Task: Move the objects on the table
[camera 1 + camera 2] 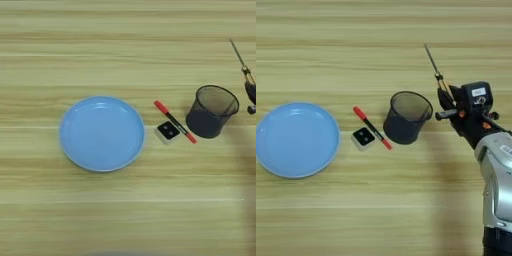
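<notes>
My right gripper (447, 100) is at the right of the table (381, 215), just right of the black wire-mesh pen cup (406, 118). It is shut on the amber handle of the slim screwdriver (434, 64). The thin shaft sticks out up and to the left, past the cup's far side. The cup stands upright and open, apart from the gripper. The small white square block with a black face (362, 138) lies left of the cup. The screwdriver (239, 55) also shows at the right edge of the left eye view.
A red and black pen (372, 127) lies slantwise between the block and the cup, close to both. A round blue plate (296, 140) sits at the left. My silver forearm (498, 170) comes in from the bottom right.
</notes>
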### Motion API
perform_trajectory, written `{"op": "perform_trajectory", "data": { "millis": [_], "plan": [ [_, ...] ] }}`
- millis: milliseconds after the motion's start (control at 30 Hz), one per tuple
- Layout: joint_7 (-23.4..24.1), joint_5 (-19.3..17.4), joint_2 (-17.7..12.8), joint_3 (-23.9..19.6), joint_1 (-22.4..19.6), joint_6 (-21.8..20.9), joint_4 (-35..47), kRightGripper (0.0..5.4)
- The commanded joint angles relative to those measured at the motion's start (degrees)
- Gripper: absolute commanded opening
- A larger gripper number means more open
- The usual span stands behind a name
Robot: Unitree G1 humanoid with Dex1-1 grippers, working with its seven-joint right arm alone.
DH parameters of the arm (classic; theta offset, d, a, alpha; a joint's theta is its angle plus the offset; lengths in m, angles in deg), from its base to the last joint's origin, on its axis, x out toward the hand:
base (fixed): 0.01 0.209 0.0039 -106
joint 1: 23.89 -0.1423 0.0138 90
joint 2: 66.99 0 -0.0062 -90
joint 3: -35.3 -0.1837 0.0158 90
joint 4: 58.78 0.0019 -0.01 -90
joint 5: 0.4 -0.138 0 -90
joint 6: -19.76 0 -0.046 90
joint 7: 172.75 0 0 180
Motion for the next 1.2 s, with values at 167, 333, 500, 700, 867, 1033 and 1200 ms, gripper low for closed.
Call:
{"op": "perform_trajectory", "data": {
  "millis": [167, 333, 500, 700, 867, 1033, 1200],
  "plan": [
    [1.91, 0.78, -3.92, -1.86, -0.17, -5.84, -4.6, 0.85],
    [2.4, 1.82, -3.49, 0.23, 0.54, -7.55, -10.04, 0.85],
    [3.21, 2.6, -2.32, 1.9, 0.87, -9.17, -14.86, 0.85],
    [4.18, 4.29, -2.3, 3.79, 1.41, -11.5, -19.62, 0.85],
    [4.31, 4.69, -1.91, 5.34, 1.55, -12.72, -22.4, 0.85],
    [4.24, 4.52, -1.79, 6.03, 1.69, -13.36, -23.03, 0.85],
    [4.11, 4.38, -1.83, 6.49, 1.84, -13.59, -23.09, 1.25]
  ]
}}
